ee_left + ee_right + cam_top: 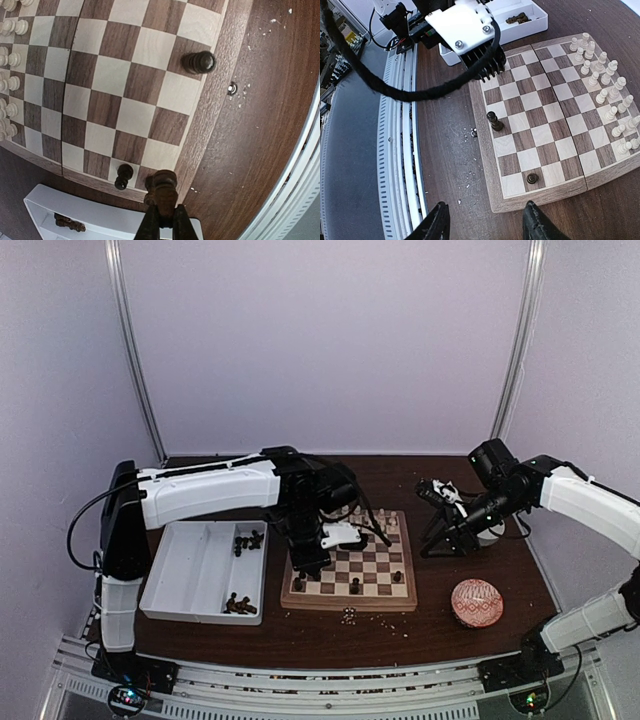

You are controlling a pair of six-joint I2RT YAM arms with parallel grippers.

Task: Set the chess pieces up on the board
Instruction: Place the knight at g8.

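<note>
The board [372,562] lies at the table's middle. Cream-white pieces [385,520] fill its far rows; they also show in the right wrist view [605,85] and the left wrist view [10,60]. My left gripper [164,220] is shut on a dark brown piece [164,186], held low over the board's front left corner [300,575]. A dark pawn [124,175] stands just beside it, and another dark piece [199,62] stands further along the front row. My right gripper [487,227] is open and empty, above the table by the board's right side [445,543].
A white divided tray [185,575] left of the board holds several dark pieces [240,605]. A red patterned bowl [477,602] sits at the front right. A small metal bit [231,88] and pale crumbs lie in front of the board.
</note>
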